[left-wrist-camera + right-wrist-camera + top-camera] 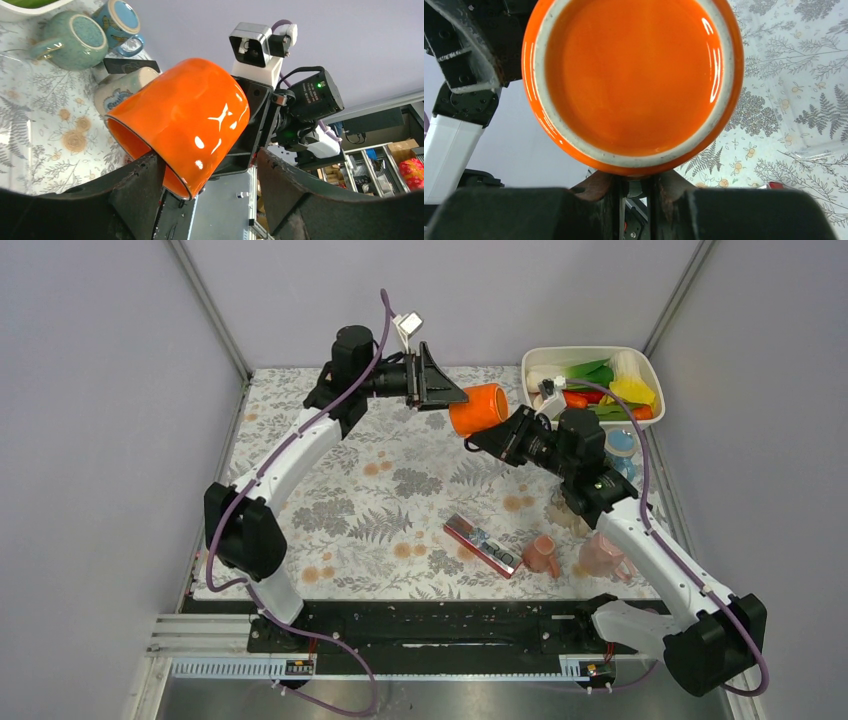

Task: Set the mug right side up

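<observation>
Mug point(478, 408) held sideways in mid-air

The orange mug hangs above the fern-print table point(380, 500), with pale grey walls around. The right gripper point(634, 182) is pinched together on the mug's handle. The left gripper point(207, 157) stands apart, its fingers flanking the open rim.

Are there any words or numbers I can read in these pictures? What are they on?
No text is clear enough to read anywhere.
Red flat object on the table: its print is too small to read.
Cream mug: blue marking, too blurred to read.
Orange mug: plain, with no writing.
</observation>
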`<action>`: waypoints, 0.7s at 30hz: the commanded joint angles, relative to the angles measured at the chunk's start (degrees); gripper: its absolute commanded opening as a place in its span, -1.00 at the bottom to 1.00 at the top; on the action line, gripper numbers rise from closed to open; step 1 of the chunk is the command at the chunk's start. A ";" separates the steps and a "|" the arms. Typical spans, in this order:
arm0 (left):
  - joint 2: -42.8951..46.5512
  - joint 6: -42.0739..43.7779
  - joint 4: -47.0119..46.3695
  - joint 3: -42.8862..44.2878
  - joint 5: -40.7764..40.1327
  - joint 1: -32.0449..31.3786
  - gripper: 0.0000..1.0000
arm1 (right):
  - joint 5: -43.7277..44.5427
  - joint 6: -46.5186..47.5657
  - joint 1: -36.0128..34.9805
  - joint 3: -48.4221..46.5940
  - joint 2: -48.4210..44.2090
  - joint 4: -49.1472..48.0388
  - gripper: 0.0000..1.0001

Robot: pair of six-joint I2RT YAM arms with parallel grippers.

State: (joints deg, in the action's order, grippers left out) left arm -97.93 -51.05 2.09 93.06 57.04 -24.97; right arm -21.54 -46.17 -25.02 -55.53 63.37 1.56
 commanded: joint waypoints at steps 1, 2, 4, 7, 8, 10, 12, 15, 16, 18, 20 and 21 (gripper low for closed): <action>0.62 -3.45 -5.41 1.55 2.60 -1.77 0.38 | -2.30 -0.80 -0.13 -1.47 -0.53 -10.39 -1.00; 0.78 -3.45 -5.61 1.26 2.48 -1.94 0.38 | -2.51 -1.03 -0.12 -1.66 0.15 -10.93 -1.00; 0.86 -3.44 -6.39 1.46 2.70 -2.57 0.20 | -2.67 -2.52 -0.06 -1.54 1.29 -12.50 -1.00; 0.41 -4.16 -6.61 1.95 2.95 -3.38 -0.49 | -3.73 -4.31 -0.03 -1.53 3.97 -15.37 -1.00; 0.16 -4.73 -6.71 1.97 2.42 -3.41 -0.85 | -4.67 -4.62 -0.03 -1.90 5.17 -16.00 -1.00; -0.31 -5.71 -5.72 2.17 -0.48 -3.05 -1.00 | -5.52 -4.42 0.01 -2.45 7.19 -15.96 -0.92; -1.26 -4.24 -3.08 4.16 -2.96 -2.44 -1.00 | -3.65 -3.59 0.13 -1.48 7.61 -15.61 -0.20; -3.04 11.34 14.00 12.37 -10.91 -2.63 -1.00 | 0.00 -2.27 0.47 0.41 7.77 -13.99 0.73; -3.76 17.56 18.86 14.90 -13.95 -2.87 -1.00 | 0.59 -1.47 0.50 0.41 8.12 -12.77 0.96; -6.07 29.77 28.11 20.13 -22.99 -3.37 -1.00 | 0.81 0.68 0.58 -0.55 9.15 -8.32 0.99; -9.71 37.65 35.05 24.92 -31.74 -3.07 -1.00 | 0.62 3.03 0.67 -1.19 9.43 -3.67 0.99; -11.28 42.14 37.67 27.23 -34.44 -2.91 -1.00 | 0.78 3.93 0.67 -0.91 9.19 -2.18 0.99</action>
State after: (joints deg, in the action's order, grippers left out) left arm -105.91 -31.73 25.47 109.73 40.73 -28.10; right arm -22.52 -47.90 -24.36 -55.07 72.18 -7.29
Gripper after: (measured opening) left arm 0.126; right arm 0.990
